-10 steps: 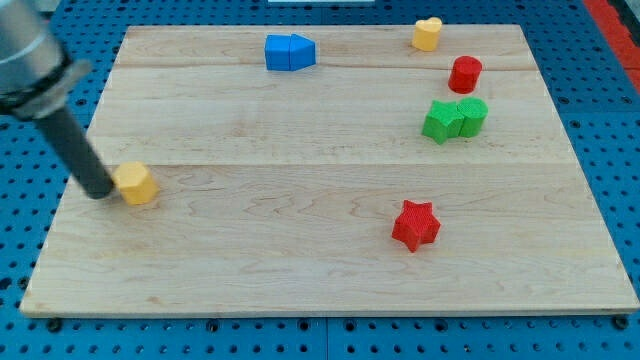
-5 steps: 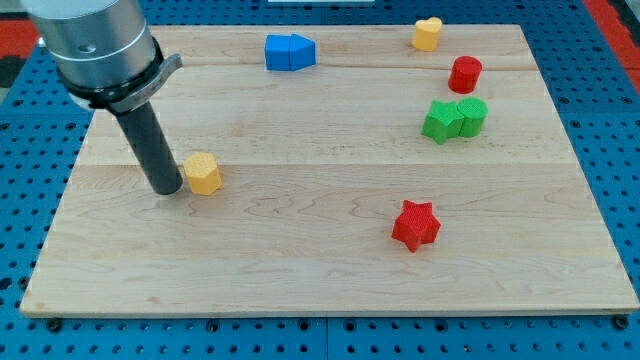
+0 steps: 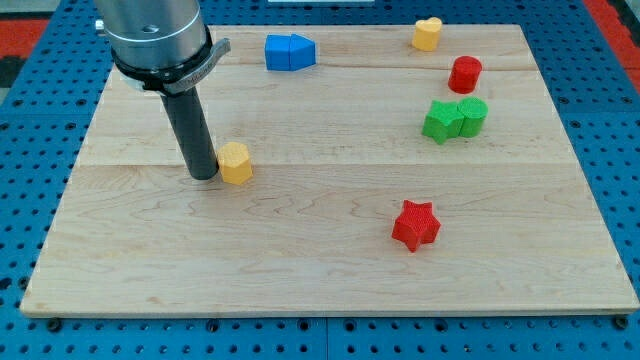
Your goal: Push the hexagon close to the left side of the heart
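1. My tip (image 3: 203,175) is resting on the wooden board (image 3: 300,270), touching the yellow hexagon (image 3: 235,163) on its left; it carries no fingers.
2. Blue blocks (image 3: 290,52), shapes unclear, are sitting near the top.
3. The yellow heart (image 3: 427,33) is lying well apart, upper right.

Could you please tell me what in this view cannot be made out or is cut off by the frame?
- Camera view: the arm above the collar runs off the view's top edge.
- My tip stands against the yellow hexagon on its left; actual contact cannot be confirmed.
- The two blue blocks touch; their exact shapes are too small to tell.
- The two green blocks touch; the seam between them is unclear.
- The yellow heart shows only its near side.
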